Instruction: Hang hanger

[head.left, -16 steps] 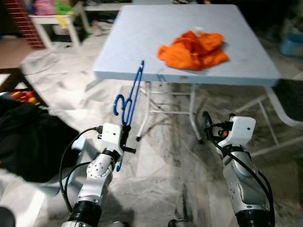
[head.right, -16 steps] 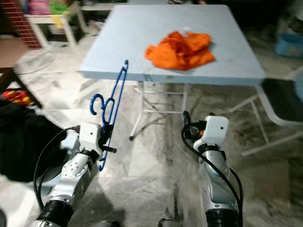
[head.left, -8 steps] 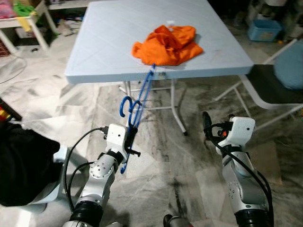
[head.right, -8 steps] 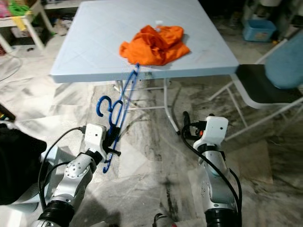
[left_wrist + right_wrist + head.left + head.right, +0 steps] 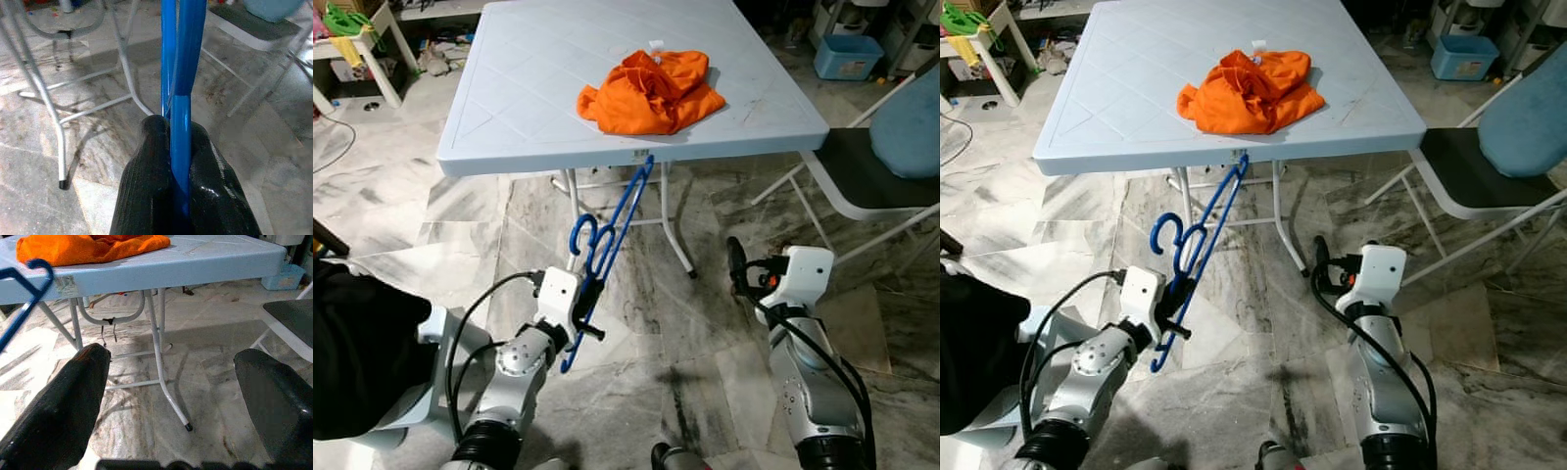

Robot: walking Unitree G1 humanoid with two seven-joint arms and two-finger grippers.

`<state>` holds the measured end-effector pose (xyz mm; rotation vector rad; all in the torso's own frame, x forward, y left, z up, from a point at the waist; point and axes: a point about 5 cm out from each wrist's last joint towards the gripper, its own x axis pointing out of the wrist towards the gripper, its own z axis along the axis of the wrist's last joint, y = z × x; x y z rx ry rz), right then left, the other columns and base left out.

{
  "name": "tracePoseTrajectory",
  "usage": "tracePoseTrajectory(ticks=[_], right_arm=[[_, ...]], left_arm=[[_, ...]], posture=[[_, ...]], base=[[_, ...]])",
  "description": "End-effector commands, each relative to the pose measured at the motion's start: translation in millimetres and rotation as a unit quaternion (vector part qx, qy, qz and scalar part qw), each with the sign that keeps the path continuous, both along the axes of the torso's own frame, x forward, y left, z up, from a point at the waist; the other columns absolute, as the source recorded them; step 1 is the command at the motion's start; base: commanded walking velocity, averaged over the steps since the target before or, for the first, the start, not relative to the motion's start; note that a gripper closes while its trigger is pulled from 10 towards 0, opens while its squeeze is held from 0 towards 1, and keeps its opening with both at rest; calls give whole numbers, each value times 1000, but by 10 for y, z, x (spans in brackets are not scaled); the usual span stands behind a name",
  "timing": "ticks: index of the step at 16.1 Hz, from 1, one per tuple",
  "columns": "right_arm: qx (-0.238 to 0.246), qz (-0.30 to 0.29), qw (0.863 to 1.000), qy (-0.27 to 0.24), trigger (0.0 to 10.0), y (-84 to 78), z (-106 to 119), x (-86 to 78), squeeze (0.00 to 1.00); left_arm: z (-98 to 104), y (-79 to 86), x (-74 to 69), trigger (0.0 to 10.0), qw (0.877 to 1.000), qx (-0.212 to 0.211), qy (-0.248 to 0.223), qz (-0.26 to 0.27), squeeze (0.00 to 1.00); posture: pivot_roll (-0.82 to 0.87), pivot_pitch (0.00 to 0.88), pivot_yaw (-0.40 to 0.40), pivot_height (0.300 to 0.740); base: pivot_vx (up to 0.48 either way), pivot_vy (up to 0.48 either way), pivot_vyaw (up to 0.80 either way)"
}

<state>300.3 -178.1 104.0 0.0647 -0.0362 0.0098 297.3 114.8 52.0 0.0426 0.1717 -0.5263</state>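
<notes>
Left wrist view: a blue plastic clothes hanger (image 5: 180, 73) is clamped tight by the left end effector (image 5: 178, 161), hook kept free for hanging. The right end effector (image 5: 171, 396) is spread wide, nothing held, near the pale blue plastic counter (image 5: 509, 98).

Bright blue hanger (image 5: 607, 245), orange cloth (image 5: 652, 90) on a pale blue table (image 5: 509, 88) with a diamond-grid pattern, grey-and-white marbled floor (image 5: 636, 382), black end effector fingers (image 5: 146, 196).

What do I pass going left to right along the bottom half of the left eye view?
Black bag → left pincer shut on the blue hanger → right pincer, open → chair.
</notes>
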Motion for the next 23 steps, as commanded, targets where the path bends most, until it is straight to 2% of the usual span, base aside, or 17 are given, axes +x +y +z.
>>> tracePoseTrajectory(ticks=[1, 3, 4, 5, 6, 7, 8, 10, 11, 14, 15, 17, 18, 20, 21, 22, 23], right_arm=[[-13, 7, 1000, 14, 10000, -20, -60, -14, 0], [-56, 57, 997, 10, 10000, -11, -58, -21, 0], [-100, 114, 988, 7, 10000, 7, -56, -50, 0], [-122, 131, 984, 8, 10000, -2, -58, -57, 0], [-166, 175, 970, 13, 10000, -42, -59, -64, 0], [-190, 202, 961, 16, 10000, -65, -53, -65, 0], [-231, 254, 939, 25, 10000, -94, -52, -73, 0], [-284, 319, 903, 37, 10000, -92, -69, -90, 0], [-334, 370, 866, 47, 10000, -71, -98, -98, 0], [-404, 440, 800, 54, 10000, 12, -123, -67, 0], [-425, 477, 768, 54, 10000, 85, -104, -39, 0], [-434, 513, 738, 56, 10000, 175, -93, -22, 0], [-437, 519, 732, 55, 10000, 209, -87, -9, 0], [-444, 548, 706, 61, 10000, 315, -106, 23, 0], [-450, 564, 688, 80, 0, 328, -163, 25, 0], [-452, 571, 679, 96, 0, 315, -202, 17, 0], [-469, 576, 656, 133, 0, 249, -301, -5, 0]], left_arm=[[-92, -5, -56, 10000, 999, 14, 24, -22, 0], [-178, 48, -80, 10000, 997, 47, 48, -49, 0], [-185, 103, -82, 10000, 995, 53, 57, -67, 0], [-186, 127, -80, 10000, 994, 56, 60, -73, 0], [-185, 176, -82, 10000, 991, 64, 68, -93, 0], [-194, 204, -92, 10000, 988, 77, 72, -110, 0], [-223, 245, -122, 10000, 981, 100, 81, -142, 0], [-239, 292, -153, 10000, 971, 139, 78, -179, 0], [-242, 329, -175, 10000, 960, 171, 73, -209, 0], [-241, 338, -195, 10000, 940, 209, 69, -260, 0], [-220, 325, -196, 10000, 927, 232, 59, -287, 0], [-189, 314, -178, 10000, 911, 268, 38, -310, 0], [-183, 301, -174, 10000, 908, 274, 34, -316, 0], [-173, 246, -169, 10000, 897, 287, 19, -335, 0], [-167, 210, -154, 10000, 894, 292, 11, -340, 0], [-166, 193, -149, 10000, 892, 294, 7, -342, 0], [-185, 163, -169, 10000, 888, 298, 3, -351, 0]], posture=[[-75, 147, 19, 740], [-73, 152, 19, 740], [-72, 157, 18, 740], [-73, 159, 17, 740], [-72, 166, 17, 740], [-71, 169, 19, 740], [-71, 170, 18, 740], [-69, 174, 22, 740], [-70, 176, 24, 740], [-56, 177, 26, 740], [-56, 177, 26, 740], [-46, 179, 27, 740], [-46, 179, 27, 740], [-48, 179, 28, 740], [-48, 176, 26, 740], [-50, 174, 26, 740], [-52, 174, 25, 740]], base=[[0, 0, -800], [0, 0, -400], [0, 0, 0], [0, 0, 0], [0, 0, 0], [0, 0, 0], [0, 0, 0], [0, 0, 0], [0, 0, 0], [0, 0, 0], [0, 0, 0], [0, 0, 0], [0, 0, 0], [0, 0, 0], [0, 0, 0], [0, 0, 0], [0, 0, 0]])
